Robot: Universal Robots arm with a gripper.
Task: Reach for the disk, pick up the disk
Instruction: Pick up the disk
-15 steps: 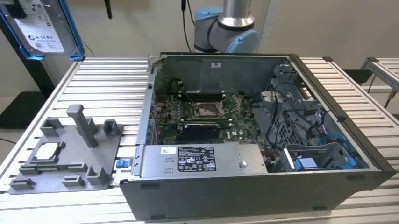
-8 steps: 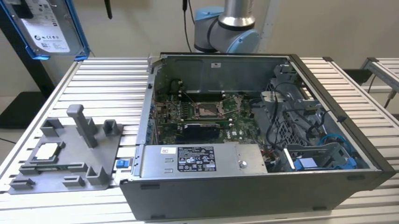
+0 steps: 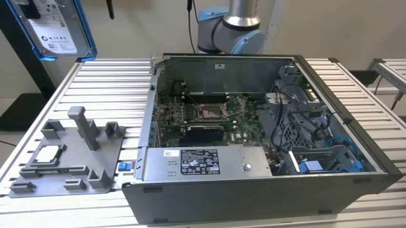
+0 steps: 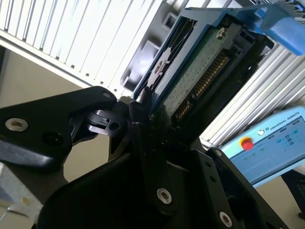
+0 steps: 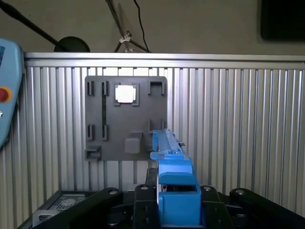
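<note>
The disk (image 3: 60, 28), a silver drive with a white label in bright blue rails, hangs high above the table at the exterior view's far left. In the second wrist view the disk (image 4: 200, 67) shows its green circuit board and connector, and my gripper (image 4: 147, 114) is shut on its edge with black fingers (image 4: 138, 129) pressed against the blue frame. In the first wrist view the disk (image 5: 171, 176) stands edge-on between the jaws of my gripper (image 5: 174, 205), well above the slatted table.
A grey fixture plate (image 3: 63, 156) with pegs and a small square silver chip (image 3: 47, 154) lies on the slatted table (image 3: 108, 80) below the disk. The open computer case (image 3: 254, 142) stands to the exterior view's right. A teach pendant (image 4: 267, 143) lies nearby.
</note>
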